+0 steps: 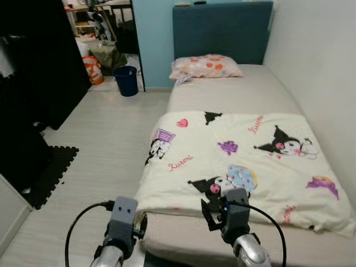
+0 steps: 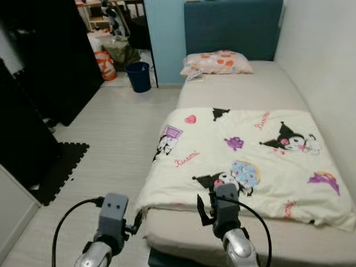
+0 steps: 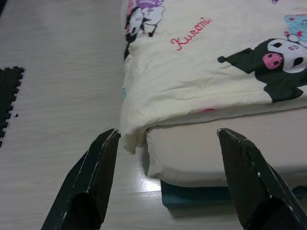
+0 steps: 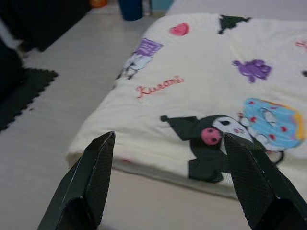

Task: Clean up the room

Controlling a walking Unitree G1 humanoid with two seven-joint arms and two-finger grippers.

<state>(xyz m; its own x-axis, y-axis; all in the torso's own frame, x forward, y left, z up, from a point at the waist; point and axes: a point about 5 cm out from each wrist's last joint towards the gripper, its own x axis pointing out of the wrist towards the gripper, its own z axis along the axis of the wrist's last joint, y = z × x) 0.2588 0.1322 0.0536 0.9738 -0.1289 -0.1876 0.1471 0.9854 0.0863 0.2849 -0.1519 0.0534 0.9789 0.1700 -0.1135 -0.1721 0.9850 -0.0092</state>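
Note:
A cream blanket [image 1: 239, 161] printed with cartoon figures lies spread over the near half of the bed [image 1: 233, 92]. A pink patterned pillow [image 1: 206, 67] rests at the headboard end. My left gripper [image 3: 169, 135] is open, low by the bed's near left corner, where the blanket's corner [image 3: 132, 139] droops over the mattress edge. My right gripper [image 4: 169, 139] is also open and hovers just above the blanket's near edge, close to a black-and-pink cartoon print [image 4: 208, 143]. Neither gripper holds anything.
A blue bin [image 1: 127, 80] and an orange bag [image 1: 93, 69] stand by the doorway at the far left. A black foam mat [image 1: 53, 172] and dark furniture [image 1: 33, 67] line the left side. Pale floor [image 1: 111, 139] runs beside the bed; a wall [image 1: 322, 67] bounds the right.

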